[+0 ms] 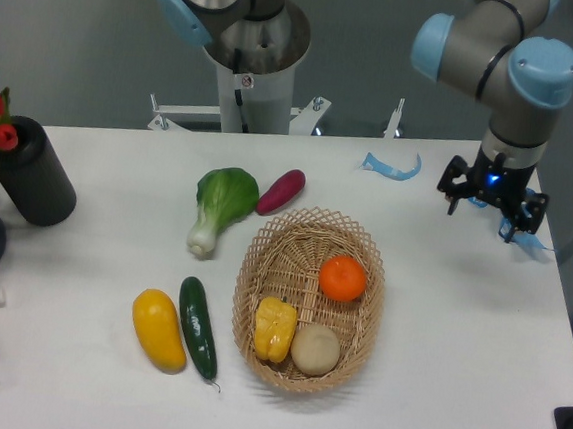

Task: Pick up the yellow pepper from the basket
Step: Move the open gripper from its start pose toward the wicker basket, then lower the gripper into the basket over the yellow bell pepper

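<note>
Desk (pixel 478 322): white, carrying everything.
Basket (pixel 362 243): centre, well left of the tool.
Yellow pepper (pixel 275 328): inside, front-left, just beside a tan round fruit (pixel 315 350).
Tool (pixel 488 200): fingers spread, empty.
Advice: descend vertically, fingers straddling the lobes, clear of the rim.

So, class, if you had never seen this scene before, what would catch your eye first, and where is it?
Most striking is the wicker basket in the middle of the white table, holding a bright orange, the yellow pepper and a round tan fruit. Next comes the blue-jointed robot arm at the upper right, its pincer hanging above the table far from the basket.
</note>
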You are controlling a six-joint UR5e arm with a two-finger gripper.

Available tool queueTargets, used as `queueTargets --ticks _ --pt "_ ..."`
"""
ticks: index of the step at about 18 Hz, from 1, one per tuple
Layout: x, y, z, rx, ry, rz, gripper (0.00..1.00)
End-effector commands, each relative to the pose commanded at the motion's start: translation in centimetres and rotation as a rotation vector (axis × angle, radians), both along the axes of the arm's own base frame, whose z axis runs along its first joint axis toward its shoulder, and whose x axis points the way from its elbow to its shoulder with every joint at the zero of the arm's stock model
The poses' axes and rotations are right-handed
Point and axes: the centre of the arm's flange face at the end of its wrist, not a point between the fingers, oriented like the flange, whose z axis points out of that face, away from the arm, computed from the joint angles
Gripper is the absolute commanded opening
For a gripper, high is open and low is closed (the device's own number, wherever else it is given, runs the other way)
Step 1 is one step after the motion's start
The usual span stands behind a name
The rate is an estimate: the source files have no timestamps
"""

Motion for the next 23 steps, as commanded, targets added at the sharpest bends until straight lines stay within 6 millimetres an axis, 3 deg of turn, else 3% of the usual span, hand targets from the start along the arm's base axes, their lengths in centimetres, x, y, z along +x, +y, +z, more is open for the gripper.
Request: queueTargets --ticks 8,11,16,19,23 --pt "5.4 9.4 1.3 0.069 -0.028 0.204 1.00" --pt "7.9 14.0 -0.3 0.079 -0.054 0.252 1.00" --pt "9.9 16.8 -1.4 0.101 -0.055 0.274 1.00" --pt "12.1 18.5 -3.2 0.077 -0.080 0.236 1.00" --pt "14.2 19.1 -5.0 0.040 -0.107 0.204 1.00"
